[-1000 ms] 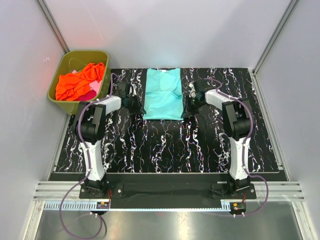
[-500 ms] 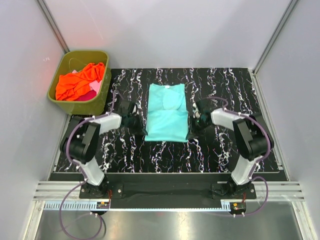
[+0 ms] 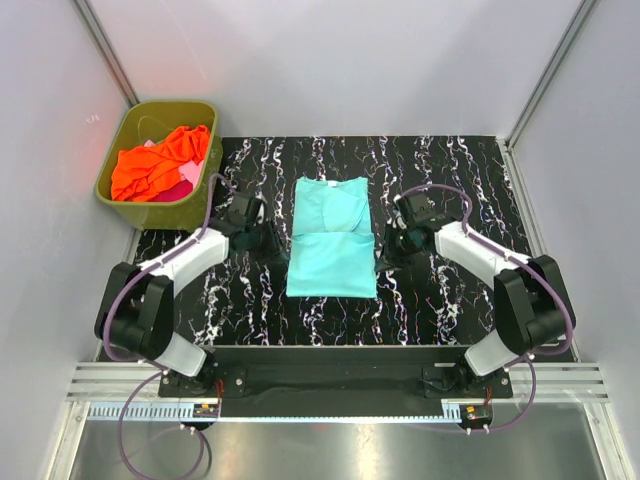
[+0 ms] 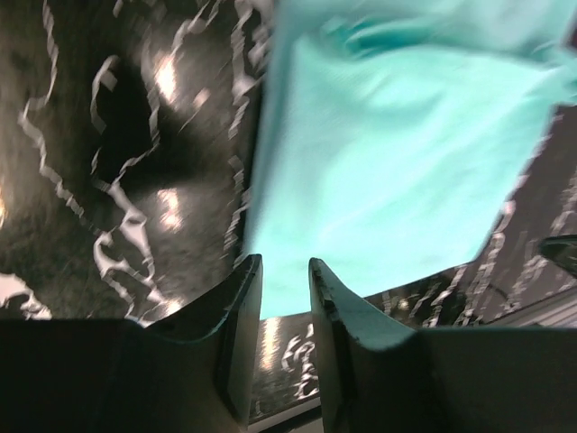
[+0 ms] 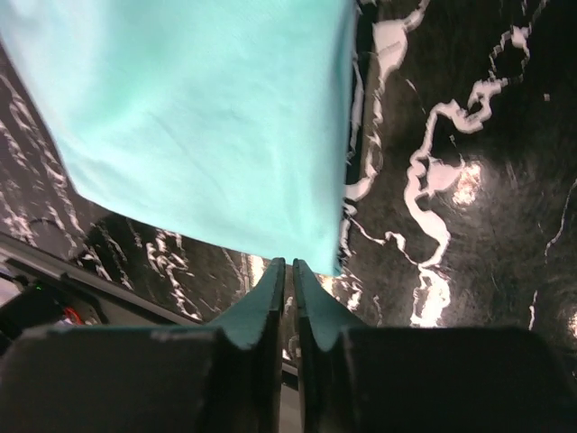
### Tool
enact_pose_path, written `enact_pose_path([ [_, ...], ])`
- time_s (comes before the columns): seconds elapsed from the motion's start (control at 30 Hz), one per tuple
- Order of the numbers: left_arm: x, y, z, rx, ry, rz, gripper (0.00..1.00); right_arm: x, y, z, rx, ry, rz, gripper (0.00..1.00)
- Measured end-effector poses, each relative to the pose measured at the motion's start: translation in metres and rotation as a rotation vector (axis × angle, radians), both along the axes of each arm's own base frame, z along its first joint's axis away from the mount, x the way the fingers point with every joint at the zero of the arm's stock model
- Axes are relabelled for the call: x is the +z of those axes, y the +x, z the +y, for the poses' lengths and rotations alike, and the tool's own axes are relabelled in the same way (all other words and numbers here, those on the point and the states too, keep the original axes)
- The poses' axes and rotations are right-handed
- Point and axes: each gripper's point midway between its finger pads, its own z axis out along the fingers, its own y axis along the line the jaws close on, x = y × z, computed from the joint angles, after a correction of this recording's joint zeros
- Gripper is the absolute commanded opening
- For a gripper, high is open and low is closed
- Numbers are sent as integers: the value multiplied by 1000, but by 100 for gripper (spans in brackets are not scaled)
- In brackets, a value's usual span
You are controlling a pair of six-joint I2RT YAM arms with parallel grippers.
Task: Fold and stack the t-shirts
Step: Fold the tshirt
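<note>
Two grippers are seen beside one teal soft cloth t-shirt, folded into a long rectangle at the table's middle, long axis running from far edge to near edge. The left gripper is just off its left edge, jaws partly open and empty; the right gripper is off its right edge, jaws nearly closed, holding nothing. An orange crumpled t-shirt and a pink t-shirt lie in the olive-green plastic tub at the far left corner.

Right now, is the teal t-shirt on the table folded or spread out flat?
Folded. The teal t-shirt lies as a narrow rectangle, no sleeves sticking out, with a crosswise edge midway where one layer overlaps another.
</note>
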Motion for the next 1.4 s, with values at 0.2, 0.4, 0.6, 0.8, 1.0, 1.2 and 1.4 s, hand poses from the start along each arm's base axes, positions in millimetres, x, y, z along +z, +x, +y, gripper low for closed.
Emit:
enact_pose_path([
  [0.2, 19, 40, -19, -30, -40, -79, 31, 13, 36, 13, 22, 4, -51, 10],
  [0.4, -17, 59, -30, -58, -27, -1, 31, -7, 66, 23, 40, -21, -25, 9],
  [0.6, -27, 81, -35, -60, -5, -7, 31, -22, 92, 15, 22, -42, -14, 9],
  [0.8, -30, 99, -32, -45, 18, -32, 30, -34, 113, 2, -7, -53, -6, 9],
  [1.0, -45, 106, -24, -18, 50, -22, 29, -49, 115, 0, -6, -71, 16, 9],
  [1.2, -46, 110, -20, -1, 76, -36, 29, -53, 118, -3, -16, -81, 12, 8],
  [1.4, -40, 110, -19, -1, 84, -33, 33, -48, 116, -5, -21, -78, 6, 11],
])
